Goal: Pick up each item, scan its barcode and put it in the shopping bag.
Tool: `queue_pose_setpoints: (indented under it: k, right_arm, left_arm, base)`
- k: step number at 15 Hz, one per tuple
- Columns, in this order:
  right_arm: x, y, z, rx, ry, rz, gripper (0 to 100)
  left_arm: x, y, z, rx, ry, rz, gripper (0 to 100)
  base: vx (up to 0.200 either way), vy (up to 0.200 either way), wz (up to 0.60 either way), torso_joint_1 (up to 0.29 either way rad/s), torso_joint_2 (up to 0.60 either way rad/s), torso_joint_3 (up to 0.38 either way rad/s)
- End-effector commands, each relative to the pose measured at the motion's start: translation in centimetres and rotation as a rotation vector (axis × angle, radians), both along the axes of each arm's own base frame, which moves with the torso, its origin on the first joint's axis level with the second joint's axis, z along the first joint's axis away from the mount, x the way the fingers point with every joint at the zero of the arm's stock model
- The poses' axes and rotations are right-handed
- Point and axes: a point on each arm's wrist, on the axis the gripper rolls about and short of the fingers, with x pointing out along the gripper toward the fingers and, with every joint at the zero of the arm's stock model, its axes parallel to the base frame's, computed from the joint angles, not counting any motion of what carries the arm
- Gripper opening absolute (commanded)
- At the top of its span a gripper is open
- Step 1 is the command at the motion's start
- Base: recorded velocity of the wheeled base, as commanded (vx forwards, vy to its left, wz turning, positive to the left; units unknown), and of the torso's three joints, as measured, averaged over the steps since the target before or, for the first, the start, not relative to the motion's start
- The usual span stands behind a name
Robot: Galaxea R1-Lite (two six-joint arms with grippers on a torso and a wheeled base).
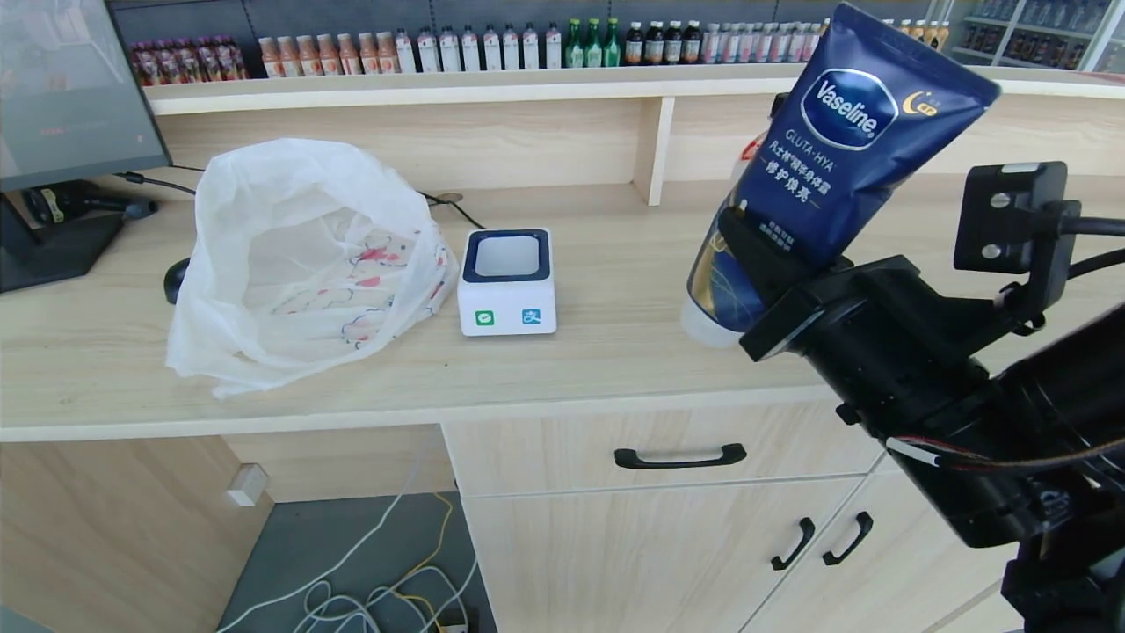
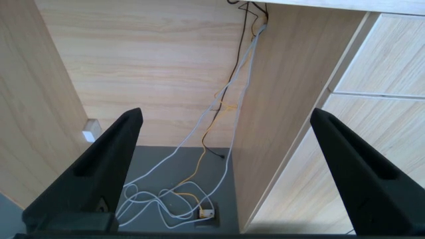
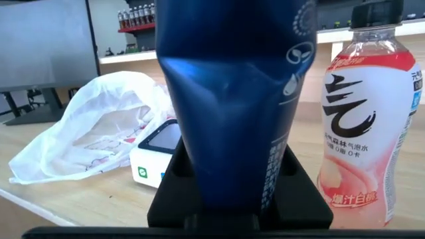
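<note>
At the right end of the counter [image 1: 615, 352]: right end effector [image 1: 773, 264] raised above the surface, its fingers clamped on the lower body of the blue tube [image 1: 844, 149]. The tube is tilted, with the crimped end up and leaning to the right and the pale cap end down, just above the counter top. In the right wrist view the tube [image 3: 232, 79] sits between the two black fingers [image 3: 176, 172], one pressed against each side.

Just beside the tube, farther back on the counter: a clear drink bottle [image 3: 362, 126] with a pink label, upright. In the head view it is mostly hidden behind the tube.

Centre of the counter: the scanner [image 1: 507, 281], a white box with a dark-framed window facing up. It is well apart from the tube, to its left.

Left of the scanner, touching or nearly touching it: the shopping bag [image 1: 299, 264], white thin plastic, slumped on the counter with its mouth open toward the robot. I cannot tell what is inside beyond the red print.

Far left: a monitor [image 1: 70, 88] on a black stand.

Below counter level: left end effector [image 2: 226, 116], fingers wide apart with nothing between them. It faces the open bay under the counter, where loose cables [image 2: 179, 199] lie on the floor.
</note>
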Motion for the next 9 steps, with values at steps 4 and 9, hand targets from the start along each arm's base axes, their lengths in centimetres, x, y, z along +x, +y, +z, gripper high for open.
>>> queue_pose_setpoints:
  k: [4,9]
  right_arm:
    - [0.04,-0.50,0.23,0.004,-0.007,-0.016,0]
    - [-0.11,-0.80,0.48,0.010,-0.014,-0.021,0]
  left_arm:
    - [0.01,0.00,-0.01,-0.002,0.003,0.000,100]
    - [0.01,0.00,-0.01,-0.002,0.003,0.000,100]
  base:
    - [0.000,0.200,0.00,-0.001,0.00,0.002]
    - [0.000,0.200,0.00,0.002,0.00,0.002]
